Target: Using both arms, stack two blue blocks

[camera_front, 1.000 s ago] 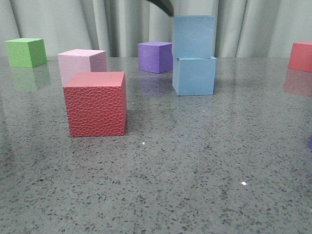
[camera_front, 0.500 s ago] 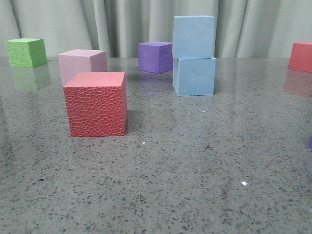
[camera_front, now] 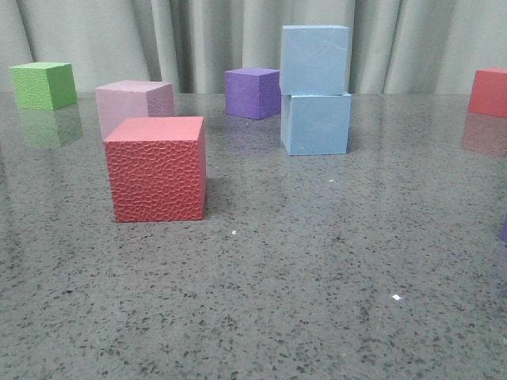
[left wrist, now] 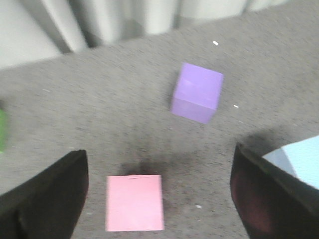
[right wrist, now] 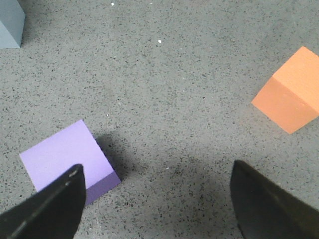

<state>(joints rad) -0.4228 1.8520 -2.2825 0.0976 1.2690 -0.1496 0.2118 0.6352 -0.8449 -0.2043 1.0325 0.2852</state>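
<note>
Left pincer (left wrist: 159,199) spread wide, both dark fingers (left wrist: 45,199) apart and pinching nothing. Between them on the speckled grey desk (left wrist: 124,99) lies a pink cube (left wrist: 134,202), and up toward the middle of that wrist picture sits a purple cube (left wrist: 197,92). A pale blue corner (left wrist: 304,167) peeks in at the right edge, probably one of the blue blocks, though the picture is blurred.

Right pincer (right wrist: 157,204) also spread, nothing held. A lilac cube (right wrist: 67,159) sits just beside its one finger (right wrist: 47,209), an orange cube (right wrist: 289,97) lies well apart at the right side of the picture.

Out to the front view: no arm in sight. The upper blue block (camera_front: 315,59) rests squarely on the lower blue block (camera_front: 316,123), right of centre near the curtain (camera_front: 198,39). A textured red cube (camera_front: 157,169) stands in the left foreground, a green cube (camera_front: 43,85) in the far upper left.
</note>
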